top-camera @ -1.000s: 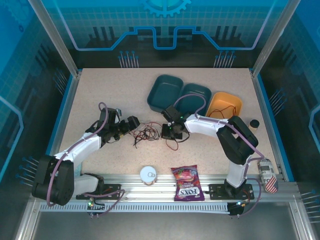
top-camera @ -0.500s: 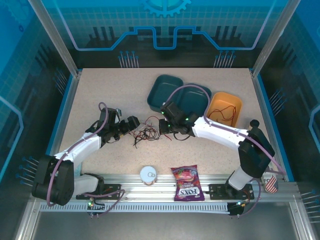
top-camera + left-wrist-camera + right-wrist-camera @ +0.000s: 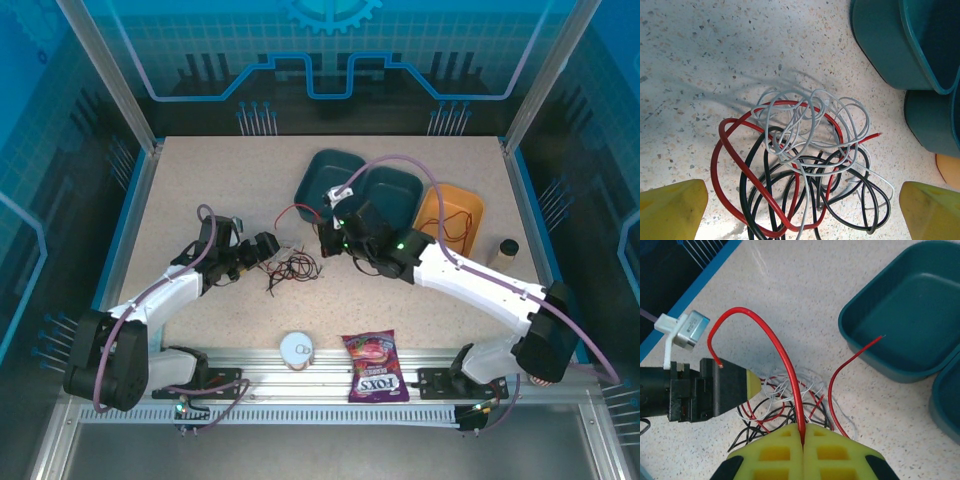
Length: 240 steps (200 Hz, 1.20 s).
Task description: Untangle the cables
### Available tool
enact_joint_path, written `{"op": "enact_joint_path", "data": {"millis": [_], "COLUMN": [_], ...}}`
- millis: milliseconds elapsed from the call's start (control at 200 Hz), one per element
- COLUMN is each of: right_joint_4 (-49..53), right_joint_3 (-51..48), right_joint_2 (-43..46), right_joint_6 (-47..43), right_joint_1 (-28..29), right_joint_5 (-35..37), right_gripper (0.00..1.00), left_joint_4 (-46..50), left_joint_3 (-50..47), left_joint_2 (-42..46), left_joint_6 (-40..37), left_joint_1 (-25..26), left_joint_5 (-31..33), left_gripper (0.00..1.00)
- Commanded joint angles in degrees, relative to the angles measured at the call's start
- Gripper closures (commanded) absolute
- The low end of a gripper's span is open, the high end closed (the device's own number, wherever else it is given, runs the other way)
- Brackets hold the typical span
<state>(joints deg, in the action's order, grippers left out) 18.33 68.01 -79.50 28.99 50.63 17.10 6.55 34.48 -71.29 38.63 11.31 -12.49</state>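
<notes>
The cables (image 3: 295,267) lie as a small tangle of red, black and white wire on the speckled table, left of centre. My right gripper (image 3: 325,240) hovers just right of and above the tangle. Its yellow jaws (image 3: 803,432) are shut on a red cable (image 3: 785,360) that arches up and leftward, its free end in the air. My left gripper (image 3: 270,248) sits at the tangle's left edge, and the wrist view has the loops (image 3: 805,165) lying on the table between and ahead of its wide-open jaws (image 3: 802,205).
Two teal containers (image 3: 335,180) (image 3: 395,190) and an orange bowl (image 3: 455,210) holding a red wire stand behind and right of the tangle. A small bottle (image 3: 508,250) is at the right. A white disc (image 3: 297,348) and a candy bag (image 3: 375,365) lie near the front edge.
My right arm has risen, lifting a red cable so that it now arcs above the tangle. The left arm and its open jaws have stayed still.
</notes>
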Motion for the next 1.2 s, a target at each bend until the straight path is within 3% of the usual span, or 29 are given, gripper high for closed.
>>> {"op": "enact_joint_path", "data": {"millis": [0,225,495,740,1196], "right_joint_4": [-0.5,2.0,8.2,11.6,9.9], "right_joint_3": [2.1,2.2,2.7,-0.4,-7.4], "right_joint_2": [2.6,6.4,10.5,15.2,18.2], "right_joint_6": [-2.8,-4.7,-4.2,-3.1,-5.6], "right_joint_1": [0.9,0.5,-4.6,-14.0,-34.5], "right_joint_5": [4.2,11.0,17.0,17.6,10.8], "right_gripper": [1.00,1.00,1.00,1.00,1.00], "left_joint_4": [-0.4,-0.3,-0.2,-0.1,0.3], "left_joint_3": [-0.3,-0.1,0.1,0.7,0.2], "left_joint_2": [-0.3,-0.4,-0.3,-0.9,0.5], "left_joint_6": [-1.1,-0.9,-0.7,-0.6,0.1], "left_joint_1": [0.4,0.4,0.4,0.4,0.3], "left_joint_5": [-0.6,-0.6,-0.3,-0.5,-0.2], "left_gripper": [0.01,0.01,0.01,0.01,0.01]}}
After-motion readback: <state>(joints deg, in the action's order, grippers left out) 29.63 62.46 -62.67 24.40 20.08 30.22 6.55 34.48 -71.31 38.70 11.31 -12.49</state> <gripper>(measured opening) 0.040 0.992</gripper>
